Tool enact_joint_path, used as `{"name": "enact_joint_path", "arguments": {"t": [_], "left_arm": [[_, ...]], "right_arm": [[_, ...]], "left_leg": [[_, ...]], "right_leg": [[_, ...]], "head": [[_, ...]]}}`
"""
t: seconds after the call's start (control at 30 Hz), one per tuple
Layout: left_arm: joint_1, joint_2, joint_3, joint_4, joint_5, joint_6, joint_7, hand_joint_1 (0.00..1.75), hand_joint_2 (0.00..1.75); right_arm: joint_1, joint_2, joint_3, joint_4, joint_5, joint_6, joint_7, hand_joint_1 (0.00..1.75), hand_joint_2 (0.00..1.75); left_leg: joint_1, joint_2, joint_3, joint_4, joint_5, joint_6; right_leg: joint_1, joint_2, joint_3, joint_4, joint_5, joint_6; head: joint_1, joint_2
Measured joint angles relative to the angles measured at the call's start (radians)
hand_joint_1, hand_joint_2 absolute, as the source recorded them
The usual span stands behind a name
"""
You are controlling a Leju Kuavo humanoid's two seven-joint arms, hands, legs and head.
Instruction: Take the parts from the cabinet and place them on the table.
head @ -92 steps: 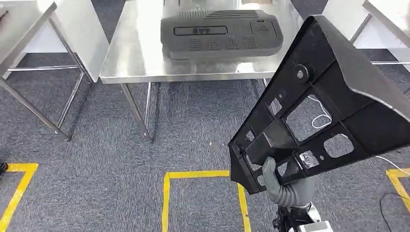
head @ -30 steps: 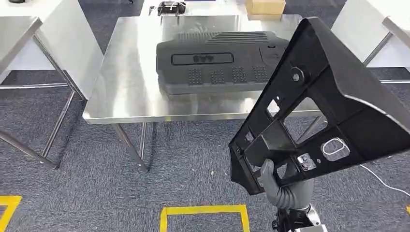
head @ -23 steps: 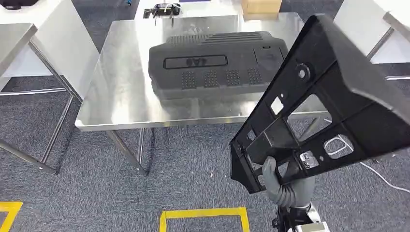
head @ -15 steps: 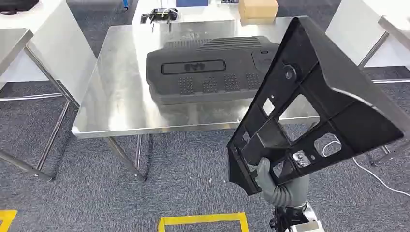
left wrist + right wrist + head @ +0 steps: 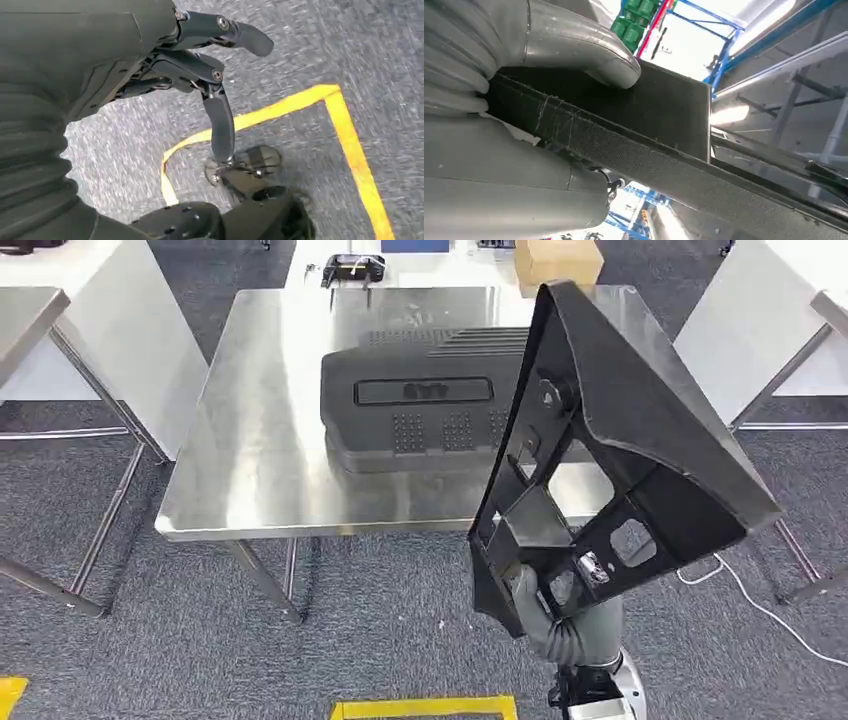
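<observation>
Rigid, bulky black panel (image 5: 620, 440) gripped at its lower rib by the right hand (image 5: 560, 615), table (image 5: 260, 440) at 11 o'clock; left hand (image 5: 200, 65) held empty, fingers apart

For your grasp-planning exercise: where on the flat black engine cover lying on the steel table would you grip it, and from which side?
Grip the engine cover by its long near edge, coming from the table's front side. It lies flat with that edge nearest the table's front rim and bare steel before it.

The right hand (image 5: 560, 615) is raised with fingers clamped shut, while the left hand (image 5: 165, 55) hangs with fingers spread.
</observation>
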Motion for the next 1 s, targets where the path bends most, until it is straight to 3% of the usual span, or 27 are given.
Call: {"name": "enact_joint_path", "arguments": {"t": [0.03,0.07,0.1,0.13,0.17,0.2,0.27,0.33,0.37,0.4,0.47,0.5,0.53,0.57,0.67,0.7,0.73,0.83,0.87,0.9,0.97,1.0], "left_arm": [[-0.003,0.0,0.001,0.0,0.0,0.0,0.0,0.0,1.75],[-0.006,0.0,0.001,-0.001,0.0,0.0,0.0,0.0,1.75],[-0.006,0.0,0.001,-0.001,-0.001,0.0,0.0,0.0,1.75],[-0.005,0.0,0.001,-0.001,-0.002,0.0,0.0,0.0,1.75],[-0.005,0.003,0.001,-0.002,-0.004,-0.001,0.0,0.0,1.75],[-0.005,0.003,0.001,-0.001,-0.004,-0.001,0.0,0.0,1.75],[-0.006,0.003,0.0,-0.001,-0.01,-0.003,-0.001,0.0,1.75],[-0.006,0.003,0.0,-0.001,-0.022,-0.003,-0.001,0.0,1.75],[-0.006,0.003,-0.001,-0.001,-0.024,-0.003,-0.001,0.0,1.75],[-0.006,0.003,-0.001,-0.001,-0.026,-0.004,-0.001,0.0,1.75],[-0.007,0.005,-0.002,-0.001,-0.034,-0.005,-0.001,0.0,1.75],[-0.006,0.004,-0.002,0.0,-0.035,-0.008,-0.001,0.0,1.75],[-0.009,0.003,-0.002,0.0,-0.037,-0.011,0.001,0.0,1.75],[-0.017,0.003,-0.004,0.0,-0.04,-0.013,0.003,0.0,1.75],[-0.026,0.002,-0.01,-0.001,-0.045,-0.018,0.006,0.0,1.75],[-0.026,0.002,-0.013,-0.001,-0.047,-0.018,0.006,0.0,1.75],[-0.028,0.002,-0.015,-0.001,-0.049,-0.019,0.008,0.0,1.75],[-0.037,0.003,-0.018,-0.001,-0.055,-0.021,0.017,0.0,1.75],[-0.039,0.003,-0.021,-0.001,-0.055,-0.021,0.018,0.0,1.75],[-0.04,0.003,-0.024,-0.001,-0.056,-0.021,0.019,0.0,1.75],[-0.04,0.002,-0.029,-0.001,-0.059,-0.021,0.022,0.0,1.75],[-0.041,0.0,-0.031,-0.001,-0.06,-0.021,0.025,0.0,1.75]], "right_arm": [[-0.007,0.0,0.003,0.002,0.018,-0.007,0.005,1.75,1.75],[-0.012,-0.001,0.005,0.002,0.041,-0.018,0.011,1.75,1.75],[-0.017,-0.004,0.006,0.002,0.07,-0.034,0.02,1.75,1.75],[-0.026,-0.008,0.007,0.004,0.107,-0.054,0.032,1.75,1.75],[-0.038,-0.011,0.008,0.005,0.149,-0.075,0.045,1.75,1.75],[-0.055,-0.017,0.007,0.005,0.186,-0.093,0.06,1.75,1.75],[-0.105,-0.029,0.007,0.012,0.288,-0.12,0.118,1.75,1.75],[-0.162,-0.046,0.007,0.033,0.438,-0.147,0.193,1.75,1.75],[-0.19,-0.051,0.007,0.049,0.512,-0.156,0.228,1.75,1.75],[-0.22,-0.055,0.007,0.065,0.577,-0.158,0.259,1.75,1.75],[-0.267,-0.061,0.008,0.094,0.637,-0.158,0.287,1.75,1.75],[-0.283,-0.063,0.01,0.104,0.661,-0.158,0.3,1.75,1.75],[-0.304,-0.065,0.013,0.117,0.712,-0.158,0.323,1.75,1.75],[-0.331,-0.068,0.019,0.131,0.778,-0.148,0.355,1.75,1.75],[-0.413,-0.084,0.055,0.191,0.916,-0.107,0.431,1.75,1.75],[-0.432,-0.09,0.062,0.208,0.94,-0.095,0.448,1.75,1.75],[-0.455,-0.095,0.071,0.226,0.97,-0.084,0.464,1.75,1.75],[-0.522,-0.113,0.11,0.313,1.069,-0.042,0.522,1.75,1.75],[-0.535,-0.119,0.116,0.341,1.09,-0.032,0.538,1.75,1.75],[-0.552,-0.126,0.122,0.375,1.107,-0.023,0.552,1.75,1.75],[-0.593,-0.138,0.132,0.456,1.129,-0.021,0.574,1.75,1.75],[-0.615,-0.145,0.134,0.498,1.141,-0.024,0.584,1.75,1.75]], "left_leg": [[-0.002,-0.002,0.007,-0.001,-0.004,-0.006],[-0.002,-0.001,0.004,-0.003,-0.01,-0.014],[-0.002,0.002,0.014,0.006,-0.008,-0.017],[-0.002,0.003,0.023,0.003,-0.008,-0.02],[-0.001,0.003,0.016,0.013,-0.021,-0.028],[-0.001,0.004,0.008,0.048,-0.031,-0.033],[0.006,0.006,-0.077,0.189,-0.065,-0.042],[0.014,0.009,-0.168,0.297,-0.104,-0.052],[0.019,0.009,-0.188,0.296,-0.09,-0.054],[0.022,0.01,-0.187,0.255,-0.048,-0.057],[0.028,0.014,-0.14,0.096,0.08,-0.062],[0.031,0.015,-0.127,0.044,0.12,-0.065],[0.023,0.017,-0.127,0.024,0.071,-0.064],[0.019,0.017,-0.118,0.029,0.089,-0.045],[0.02,0.016,-0.115,0.018,0.092,-0.023],[0.02,0.012,-0.109,0.015,0.091,-0.019],[0.02,0.01,-0.108,0.014,0.088,-0.015],[0.016,0.006,-0.104,0.014,0.077,-0.003],[0.015,0.002,-0.099,0.014,0.072,-0.001],[0.014,-0.002,-0.092,0.014,0.067,-0.002],[0.011,-0.005,-0.074,0.014,0.056,-0.003],[0.011,-0.005,-0.069,0.013,0.051,-0.005]], "right_leg": [[0.005,-0.007,-0.001,-0.007,-0.038,-0.027],[0.01,-0.005,0.012,-0.007,-0.021,-0.034],[0.009,-0.003,0.006,-0.015,-0.014,-0.043],[0.006,-0.003,0.025,-0.017,-0.016,-0.049],[-0.01,-0.002,0.044,-0.026,-0.017,-0.053],[-0.01,-0.003,0.06,-0.029,-0.02,-0.057],[-0.01,-0.002,0.073,-0.029,-0.03,-0.071],[-0.011,0.002,0.084,-0.029,-0.043,-0.07],[-0.012,0.006,0.094,-0.029,-0.049,-0.067],[-0.014,0.009,0.107,-0.029,-0.058,-0.062],[-0.02,0.01,0.138,-0.029,-0.079,-0.05],[-0.019,0.008,0.133,-0.029,-0.088,-0.042],[-0.014,0.01,0.146,-0.024,-0.094,-0.034],[-0.012,0.009,0.136,-0.025,-0.098,-0.028],[-0.013,0.008,0.137,-0.027,-0.1,-0.013],[-0.014,0.006,0.118,0.007,-0.103,-0.012],[-0.014,0.006,0.078,0.073,-0.109,-0.011],[-0.013,0.006,-0.08,0.278,-0.165,-0.018],[-0.013,0.006,-0.108,0.289,-0.162,-0.015],[-0.013,0.006,-0.113,0.256,-0.133,-0.007],[-0.009,0.005,-0.07,0.101,-0.032,0.008],[-0.004,0.003,-0.044,0.022,0.015,0.006]], "head": [[-0.004,0.0],[-0.005,0.0],[-0.008,0.0],[-0.003,0.0],[-0.005,0.0],[-0.007,0.0],[-0.009,0.0],[-0.01,0.0],[-0.008,0.0],[-0.008,0.0],[-0.01,0.0],[-0.012,0.0],[-0.015,0.0],[-0.015,0.0],[-0.005,0.0],[-0.003,0.0],[-0.002,0.0],[-0.002,0.0],[-0.001,0.0],[-0.001,0.0],[-0.001,0.0],[-0.001,0.0]]}}
